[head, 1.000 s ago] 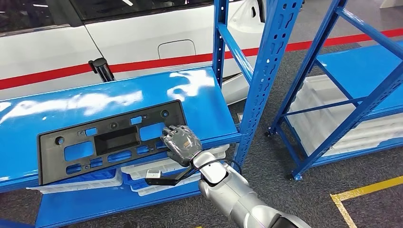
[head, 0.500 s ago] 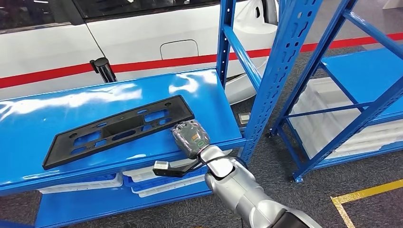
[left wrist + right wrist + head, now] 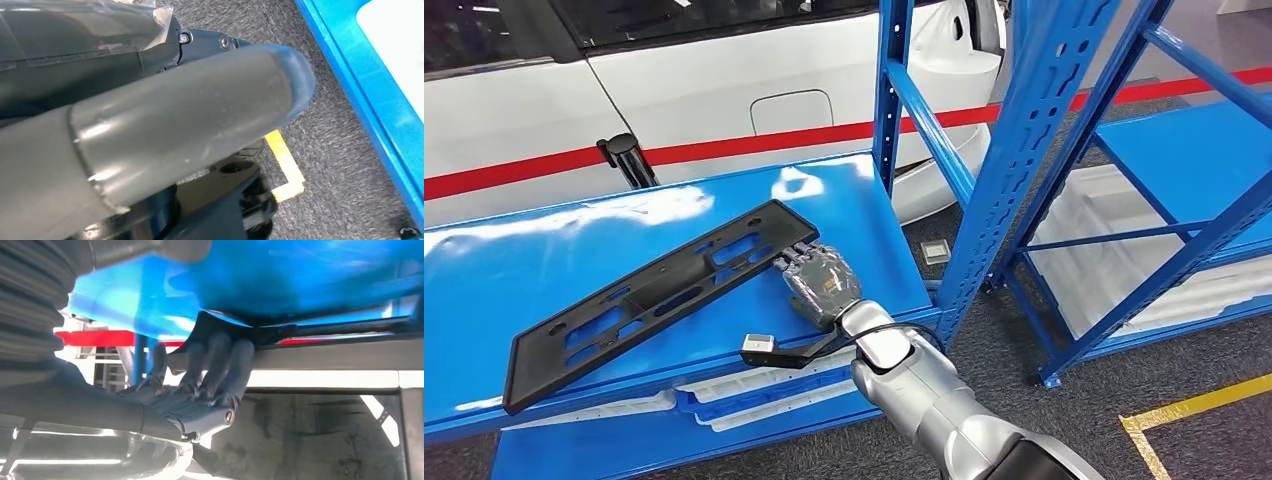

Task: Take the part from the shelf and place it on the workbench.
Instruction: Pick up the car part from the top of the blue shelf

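On the blue shelf (image 3: 844,215), the robot's right hand (image 3: 822,284) touched one end of the long black part (image 3: 654,295) with open fingers at its edge, the far end resting on the shelf.

A long black plastic part (image 3: 659,295), a flat frame with rectangular cut-outs, lies slantwise on the glossy blue shelf (image 3: 514,260) of a blue steel rack. The right hand (image 3: 820,282) rests at the part's near right corner, fingertips (image 3: 796,256) touching its edge, pointing sideways above the shelf; whether it grips cannot be told. White trays (image 3: 754,390) sit on the level below. Behind the rack stands a white car (image 3: 724,90) behind a red barrier belt. A second blue rack (image 3: 1184,170) stands to the right on grey carpet (image 3: 984,370), near yellow floor tape (image 3: 1194,410).
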Controlling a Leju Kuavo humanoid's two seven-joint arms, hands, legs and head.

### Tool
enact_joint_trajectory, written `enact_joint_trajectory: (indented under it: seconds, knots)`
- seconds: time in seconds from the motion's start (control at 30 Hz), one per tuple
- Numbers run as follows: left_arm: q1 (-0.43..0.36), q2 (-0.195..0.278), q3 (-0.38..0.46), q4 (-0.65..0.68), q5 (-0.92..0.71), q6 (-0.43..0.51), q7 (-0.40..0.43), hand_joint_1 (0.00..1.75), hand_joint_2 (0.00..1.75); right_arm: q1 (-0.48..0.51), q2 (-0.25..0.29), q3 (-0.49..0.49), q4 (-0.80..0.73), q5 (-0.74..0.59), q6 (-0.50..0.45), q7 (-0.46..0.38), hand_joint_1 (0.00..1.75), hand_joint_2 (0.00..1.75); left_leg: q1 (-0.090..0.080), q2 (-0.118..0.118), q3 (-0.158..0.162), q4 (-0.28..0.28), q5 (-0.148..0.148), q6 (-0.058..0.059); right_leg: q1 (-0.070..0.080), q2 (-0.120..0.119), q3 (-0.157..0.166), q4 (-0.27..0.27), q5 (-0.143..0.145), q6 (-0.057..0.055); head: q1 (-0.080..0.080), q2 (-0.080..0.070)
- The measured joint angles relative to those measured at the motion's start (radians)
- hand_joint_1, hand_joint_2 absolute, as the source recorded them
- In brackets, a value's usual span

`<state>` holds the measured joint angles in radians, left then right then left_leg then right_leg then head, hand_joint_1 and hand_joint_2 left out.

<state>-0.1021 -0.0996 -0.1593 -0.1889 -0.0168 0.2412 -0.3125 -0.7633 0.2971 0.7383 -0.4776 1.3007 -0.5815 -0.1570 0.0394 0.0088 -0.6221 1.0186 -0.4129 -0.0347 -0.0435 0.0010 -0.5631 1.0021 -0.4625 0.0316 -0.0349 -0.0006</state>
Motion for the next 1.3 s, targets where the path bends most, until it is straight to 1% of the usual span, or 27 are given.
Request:
enact_joint_trajectory:
  seconds: [0.03, 0.13, 0.17, 0.2, 0.27, 0.3, 0.33, 0.37, 0.4, 0.47, 0.5, 0.57, 0.6, 0.67, 0.7, 0.77, 0.8, 0.83, 0.87, 0.9, 0.93, 0.97, 1.0, 1.07, 1.13, 1.2, 1.3]
  knots:
    - [0.0, -0.001, 0.0, 0.0, 0.0, 0.001, 0.0, 0.0, 0.0, -0.003, 0.0, -0.001, 0.0, 0.001, -0.002, 0.0, 0.0, 1.75, -0.005, -0.001, 0.004, -0.009, -0.006, 0.007, 0.003, 0.0, 0.001, -0.002, -0.002, 0.008, -0.001, 0.0]
    - [0.0, 0.0, 0.001, 0.0, -0.001, 0.004, 0.0, 0.0, 0.0, -0.01, 0.002, -0.003, -0.003, 0.004, -0.006, 0.002, 0.0, 1.75, -0.019, -0.007, 0.016, -0.019, -0.01, 0.039, 0.004, -0.004, 0.016, -0.016, -0.007, 0.034, -0.001, 0.0]
    - [0.0, -0.001, 0.001, 0.0, -0.002, 0.005, -0.001, 0.0, 0.0, -0.011, 0.002, -0.004, -0.004, 0.006, -0.007, 0.003, 0.0, 1.75, -0.022, -0.009, 0.027, -0.027, -0.009, 0.049, 0.003, -0.005, 0.014, -0.003, -0.016, 0.037, 0.0, 0.0]
    - [0.0, -0.002, 0.001, 0.0, -0.002, 0.005, -0.001, 0.0, 0.0, -0.011, 0.002, -0.005, -0.005, 0.007, -0.007, 0.003, 0.0, 1.75, -0.025, -0.009, 0.036, -0.035, -0.009, 0.057, 0.006, -0.005, -0.003, 0.035, -0.033, 0.033, 0.002, 0.0]
    - [-0.002, -0.003, 0.002, 0.0, -0.002, 0.005, -0.001, 0.0, 0.0, -0.009, -0.001, -0.006, -0.005, 0.009, -0.008, 0.004, 0.0, 1.75, -0.033, -0.011, 0.046, -0.04, -0.012, 0.071, 0.015, -0.004, -0.081, 0.172, -0.08, 0.013, 0.007, 0.0]
    - [-0.002, -0.003, 0.003, 0.0, -0.002, 0.004, -0.001, 0.0, 0.0, -0.007, -0.003, -0.006, -0.005, 0.01, -0.008, 0.004, 0.0, 1.75, -0.039, -0.013, 0.047, -0.04, -0.015, 0.076, 0.022, -0.004, -0.122, 0.233, -0.095, 0.005, 0.009, 0.0]
    - [-0.001, -0.003, 0.003, 0.0, -0.002, 0.004, -0.001, 0.0, 0.0, -0.006, -0.006, -0.006, -0.005, 0.01, -0.009, 0.004, 0.0, 1.75, -0.047, -0.016, 0.049, -0.04, -0.018, 0.081, 0.03, -0.003, -0.146, 0.258, -0.092, 0.0, 0.011, 0.0]
    - [0.001, -0.004, 0.004, 0.0, -0.002, 0.004, -0.001, 0.0, 0.0, -0.005, -0.007, -0.006, -0.004, 0.01, -0.009, 0.004, 0.0, 1.75, -0.054, -0.018, 0.053, -0.04, -0.021, 0.086, 0.039, -0.003, -0.147, 0.24, -0.073, -0.004, 0.011, 0.0]
    - [0.002, -0.004, 0.004, 0.0, -0.002, 0.004, -0.001, 0.0, 0.0, -0.005, -0.008, -0.006, -0.004, 0.01, -0.01, 0.004, 0.0, 1.75, -0.062, -0.021, 0.058, -0.04, -0.024, 0.09, 0.049, -0.002, -0.13, 0.187, -0.042, -0.007, 0.011, 0.0]
    - [0.001, -0.008, 0.004, 0.0, -0.002, 0.004, -0.001, 0.0, 0.0, -0.005, -0.008, -0.006, -0.005, 0.012, -0.011, 0.004, 0.0, 1.75, -0.073, -0.025, 0.065, -0.038, -0.032, 0.096, 0.067, 0.002, -0.074, 0.052, 0.022, -0.028, 0.008, 0.0]
    - [0.0, -0.009, 0.005, 0.0, -0.002, 0.004, -0.001, 0.0, 0.0, -0.006, -0.008, -0.006, -0.005, 0.013, -0.012, 0.005, 0.0, 1.75, -0.075, -0.028, 0.066, -0.037, -0.036, 0.095, 0.072, 0.003, -0.054, 0.009, 0.041, -0.039, 0.007, 0.0]
    - [0.0, -0.011, 0.005, 0.0, -0.002, 0.004, -0.001, 0.0, 0.0, -0.007, -0.007, -0.006, -0.005, 0.017, -0.015, 0.006, 0.0, 1.75, -0.076, -0.031, 0.066, -0.036, -0.042, 0.09, 0.073, 0.005, -0.039, -0.019, 0.052, -0.053, 0.006, 0.0]
    - [0.0, -0.01, 0.006, 0.0, -0.003, 0.004, -0.001, 0.0, 0.44, -0.008, -0.005, -0.006, -0.006, 0.019, -0.016, 0.008, 0.0, 1.75, -0.073, -0.03, 0.067, -0.035, -0.046, 0.086, 0.067, 0.004, -0.035, -0.026, 0.053, -0.057, 0.008, 0.0]
    - [0.0, -0.009, 0.007, 0.0, -0.003, 0.005, -0.001, 0.0, 1.31, -0.01, -0.002, -0.006, -0.008, 0.021, -0.017, 0.011, 0.0, 1.75, -0.07, -0.028, 0.059, -0.006, -0.067, 0.071, 0.054, 0.003, -0.021, -0.041, 0.056, -0.064, 0.008, 0.0]
    - [0.0, -0.008, 0.008, 0.0, -0.003, 0.006, -0.001, 0.0, 1.75, -0.01, 0.0, -0.006, -0.009, 0.022, -0.017, 0.012, 0.13, 1.75, -0.065, -0.026, 0.041, 0.036, -0.09, 0.06, 0.047, 0.002, -0.014, -0.047, 0.056, -0.066, 0.006, 0.0]
    - [0.0, -0.007, 0.008, 0.0, -0.003, 0.006, -0.001, 0.0, 1.75, -0.009, 0.001, -0.005, -0.009, 0.024, -0.017, 0.013, 1.0, 1.75, -0.048, -0.021, -0.029, 0.165, -0.146, 0.037, 0.041, 0.001, -0.009, -0.048, 0.053, -0.068, 0.004, 0.0]
    - [0.0, -0.007, 0.009, 0.0, -0.003, 0.006, 0.0, 0.0, 1.31, -0.007, 0.001, -0.005, -0.009, 0.025, -0.017, 0.013, 1.44, 1.75, -0.037, -0.018, -0.064, 0.22, -0.162, 0.027, 0.038, 0.001, -0.008, -0.047, 0.051, -0.066, 0.004, 0.0]
    - [0.001, -0.006, 0.009, 0.0, -0.003, 0.006, 0.0, 0.0, 0.87, -0.005, 0.001, -0.005, -0.009, 0.025, -0.017, 0.011, 1.75, 1.75, -0.027, -0.015, -0.086, 0.244, -0.157, 0.017, 0.034, 0.002, -0.007, -0.046, 0.048, -0.063, 0.004, 0.0]
    - [0.001, -0.004, 0.009, 0.0, -0.003, 0.006, 0.0, 0.0, 0.44, -0.003, 0.0, -0.005, -0.009, 0.023, -0.013, 0.008, 1.75, 1.75, -0.017, -0.012, -0.086, 0.225, -0.131, 0.007, 0.029, 0.002, -0.005, -0.045, 0.044, -0.058, 0.004, 0.0]
    - [0.001, -0.003, 0.009, 0.0, -0.003, 0.006, 0.0, 0.0, 0.0, -0.002, 0.001, -0.005, -0.009, 0.021, -0.008, 0.005, 1.75, 1.75, -0.008, -0.009, -0.065, 0.169, -0.089, -0.003, 0.023, 0.003, -0.003, -0.041, 0.04, -0.05, 0.004, 0.0]
    - [0.001, -0.003, 0.01, 0.0, -0.004, 0.006, 0.0, 0.0, 0.0, -0.001, 0.001, -0.005, -0.009, 0.019, -0.003, 0.001, 1.75, 1.75, 0.0, -0.006, -0.034, 0.096, -0.047, -0.012, 0.019, 0.003, -0.001, -0.036, 0.034, -0.042, 0.003, 0.0]
    - [0.0, -0.003, 0.01, 0.0, -0.004, 0.006, 0.0, 0.0, 0.0, -0.002, 0.001, -0.005, -0.009, 0.017, 0.001, -0.001, 1.75, 1.75, 0.003, -0.007, -0.005, 0.033, -0.019, -0.016, 0.019, 0.004, -0.001, -0.03, 0.028, -0.032, 0.001, 0.0]
    - [-0.001, -0.003, 0.01, 0.0, -0.004, 0.006, -0.001, 0.0, 0.0, -0.002, 0.001, -0.005, -0.009, 0.016, 0.002, -0.003, 1.75, 1.75, 0.005, -0.009, 0.015, -0.01, -0.005, -0.014, 0.02, 0.004, -0.002, -0.023, 0.022, -0.025, 0.0, 0.0]
    - [-0.001, -0.005, 0.01, 0.0, -0.004, 0.006, -0.002, 0.0, 0.0, -0.002, 0.001, -0.005, -0.01, 0.015, 0.001, -0.004, 1.75, 1.75, 0.0, -0.017, 0.023, -0.03, -0.006, -0.002, 0.028, 0.004, -0.006, -0.017, 0.016, -0.023, 0.001, 0.0]
    - [-0.001, -0.005, 0.011, 0.0, -0.004, 0.006, -0.003, 0.0, 0.87, -0.001, 0.0, -0.005, -0.01, 0.014, 0.001, -0.004, 1.75, 1.75, -0.01, -0.019, 0.021, -0.03, -0.005, 0.007, 0.031, 0.003, -0.005, -0.02, 0.017, -0.025, 0.006, 0.0]
    - [-0.001, -0.005, 0.013, 0.0, -0.004, 0.006, -0.006, 0.0, 1.75, -0.002, -0.001, -0.005, -0.011, 0.011, 0.0, -0.004, 1.75, 1.75, -0.02, -0.02, 0.021, -0.03, -0.007, 0.019, 0.029, 0.002, -0.004, -0.024, 0.018, -0.022, 0.006, 0.0]
    - [0.0, -0.005, 0.014, 0.0, -0.005, 0.006, -0.013, 0.0, 1.75, -0.002, -0.001, -0.006, -0.012, 0.009, 0.0, -0.005, 1.75, 1.75, -0.026, -0.02, 0.021, -0.03, -0.008, 0.026, 0.025, 0.002, -0.002, -0.028, 0.019, -0.021, 0.006, 0.0]
